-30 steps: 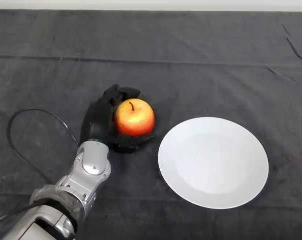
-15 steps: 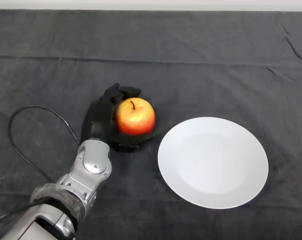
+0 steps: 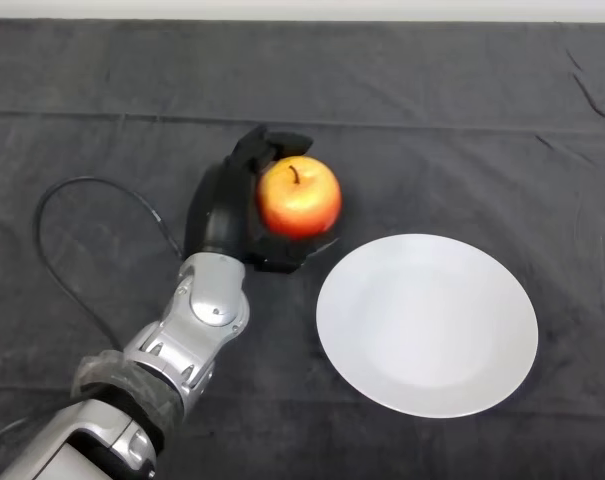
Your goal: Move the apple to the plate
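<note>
I am holding the apple [image 3: 299, 196] in the left hand [image 3: 225, 215], thumb and fingers curled round its near and far sides, at about ten o'clock from the white plate [image 3: 427, 322] on the dark cloth [image 3: 462, 120]. The fruit is sitting just off the plate's rim, not over it. To do this well, I am planning to carry it level toward four o'clock and release only over the plate's centre.

The apple [image 3: 299, 196] hides much of the hand [image 3: 225, 214], and the arm runs off the lower-left edge
</note>
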You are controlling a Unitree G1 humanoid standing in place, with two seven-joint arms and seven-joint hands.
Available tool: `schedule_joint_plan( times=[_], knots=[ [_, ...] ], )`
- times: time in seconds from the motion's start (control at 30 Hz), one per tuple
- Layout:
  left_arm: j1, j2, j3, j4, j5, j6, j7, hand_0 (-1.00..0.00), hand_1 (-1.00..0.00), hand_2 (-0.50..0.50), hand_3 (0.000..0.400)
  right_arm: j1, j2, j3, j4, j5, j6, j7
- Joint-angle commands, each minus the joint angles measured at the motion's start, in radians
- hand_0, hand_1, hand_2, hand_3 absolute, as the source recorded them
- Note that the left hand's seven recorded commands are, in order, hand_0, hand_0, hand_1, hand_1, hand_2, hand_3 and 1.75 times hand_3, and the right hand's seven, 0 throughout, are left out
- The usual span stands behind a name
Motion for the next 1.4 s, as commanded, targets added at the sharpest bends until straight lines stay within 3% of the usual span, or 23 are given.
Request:
schedule_joint_plan(
  times=[0.03, 0.57, 1.4],
  knots=[
    [-0.025, 0.036, -0.018, -0.052, 0.015, 0.023, 0.014, -1.0, -1.0, 0.0, 0.4, -0.013, -0.006, -0.0074, -0.011, 0.0105, -0.007, 0.0032],
    [-0.044, -0.017, -0.145, -0.161, 0.037, 0.106, 0.037, -1.0, -1.0, 0.0, 0.4, -0.012, -0.004, -0.0065, -0.015, 0.0099, -0.006, 0.0015],
    [-0.086, -0.038, -0.397, -0.171, -0.087, 0.115, -0.008, -1.0, -1.0, 0.0, 0.4, -0.013, -0.005, -0.007, -0.014, 0.0103, -0.006, 0.0017]
  ],
)
